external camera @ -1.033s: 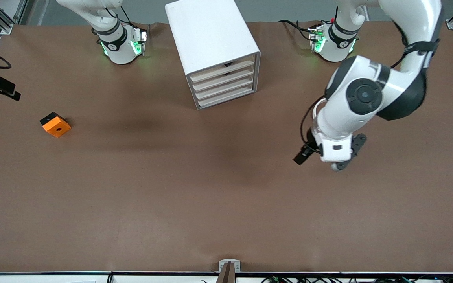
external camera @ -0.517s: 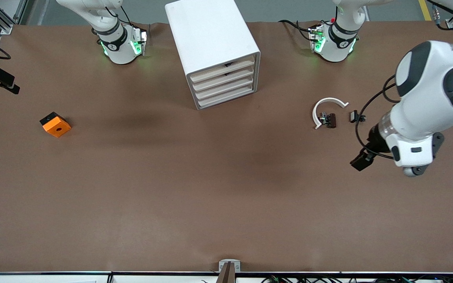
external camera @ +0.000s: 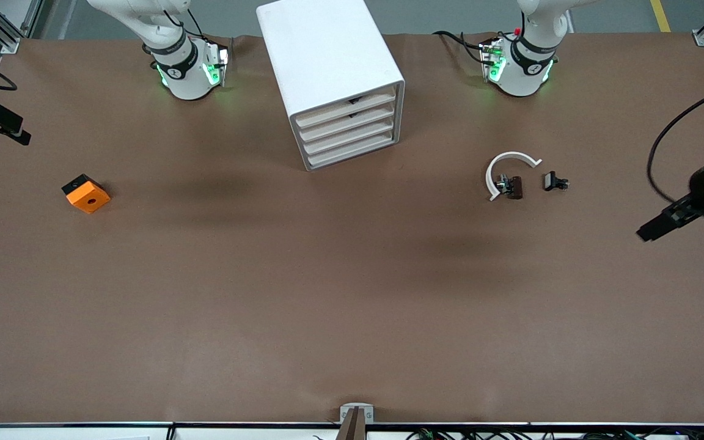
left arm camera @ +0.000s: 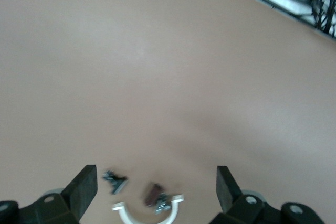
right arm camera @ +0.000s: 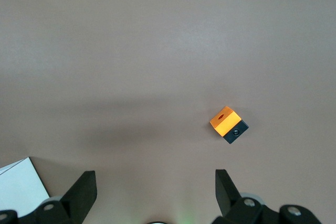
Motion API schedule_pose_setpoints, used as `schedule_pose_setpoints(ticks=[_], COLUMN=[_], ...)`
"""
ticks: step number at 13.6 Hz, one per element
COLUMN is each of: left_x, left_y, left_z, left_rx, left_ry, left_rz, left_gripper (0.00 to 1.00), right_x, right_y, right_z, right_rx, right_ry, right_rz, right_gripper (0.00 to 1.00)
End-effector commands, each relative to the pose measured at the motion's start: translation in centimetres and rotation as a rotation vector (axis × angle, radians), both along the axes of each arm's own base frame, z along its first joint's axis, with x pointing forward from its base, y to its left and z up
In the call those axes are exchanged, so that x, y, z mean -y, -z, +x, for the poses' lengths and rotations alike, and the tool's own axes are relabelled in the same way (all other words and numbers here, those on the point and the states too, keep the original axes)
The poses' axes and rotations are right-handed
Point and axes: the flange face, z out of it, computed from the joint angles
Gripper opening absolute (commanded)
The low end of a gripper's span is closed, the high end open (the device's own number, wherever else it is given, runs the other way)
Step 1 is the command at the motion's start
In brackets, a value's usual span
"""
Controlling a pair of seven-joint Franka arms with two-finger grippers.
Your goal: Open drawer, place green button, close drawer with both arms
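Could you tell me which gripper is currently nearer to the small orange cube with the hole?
Right. The right gripper, fingers open, hangs above the orange cube at its own end; the left gripper is over the white arc toward the left arm's end.

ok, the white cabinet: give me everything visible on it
The white cabinet is a tall, smooth, boxy unit with rounded edges, standing on the brown table between the two arm bases, turned slightly askew. Its front holds four stacked shallow cream-fronted drawers, all shut, including the lowest drawer. Small dark notches show at the upper drawers. Nothing touches it.
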Motion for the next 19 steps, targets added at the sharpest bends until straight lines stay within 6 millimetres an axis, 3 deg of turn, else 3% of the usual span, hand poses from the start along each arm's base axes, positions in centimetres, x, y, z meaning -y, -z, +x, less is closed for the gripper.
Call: schedule_pose_setpoints(ticks=[1,8,13,19], left_x=[-1.3,-0.9,-2.9,-0.9], left_y=[-2.3,-5.3,-5.5,-5.6], left_z=[-2.1,-5.4,-6.6,-10.5], left_rx=[-0.004,-0.05,-0.075,-0.071], left_ry=[0.069,0.233,0.338,0.373], left_rz=[0.025,0.066,0.079,0.026], left_gripper=[1.0,1.0,1.0,1.0], right_x=[-0.4,-0.5,-0.2,-1.0], right_y=[-0.3,0.0,-0.3,-0.4], right_z=[-1.1,-2.0,-1.8,-1.8], right_rx=[0.013,0.016,0.038,0.043], right_ry=[-0.01,-0.012,-0.004,-0.006], right_rz=[0.012,0.013,0.014,0.053], right_gripper=[1.0,1.0,1.0,1.0])
